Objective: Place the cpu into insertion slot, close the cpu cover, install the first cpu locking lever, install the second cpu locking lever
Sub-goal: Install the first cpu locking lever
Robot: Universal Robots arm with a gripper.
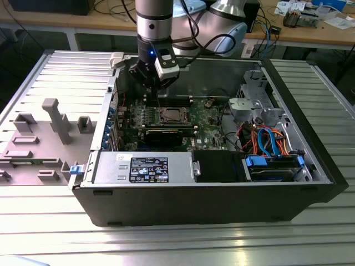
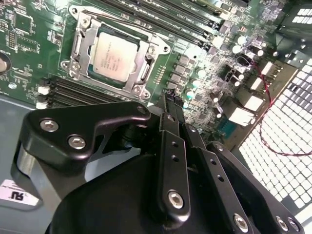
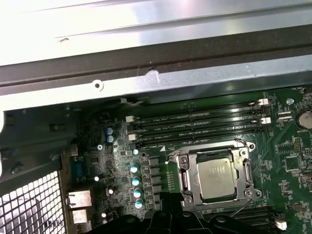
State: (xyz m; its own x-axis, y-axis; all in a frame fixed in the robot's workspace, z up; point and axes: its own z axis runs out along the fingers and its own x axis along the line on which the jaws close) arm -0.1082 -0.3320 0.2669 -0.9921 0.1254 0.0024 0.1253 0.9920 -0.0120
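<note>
Black memory slots (image 3: 195, 127) beside cpu (image 3: 215, 174)

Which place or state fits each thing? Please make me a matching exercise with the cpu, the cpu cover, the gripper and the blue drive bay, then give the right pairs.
1. cpu
2. cpu cover
3. gripper
4. blue drive bay

a. hangs above the motherboard
b. near corner of the case, exterior view's right
c. lies flat on the motherboard, metal face up
d. lies closed as a frame around the chip

Pairs: 1-c, 2-d, 3-a, 4-b.
</note>
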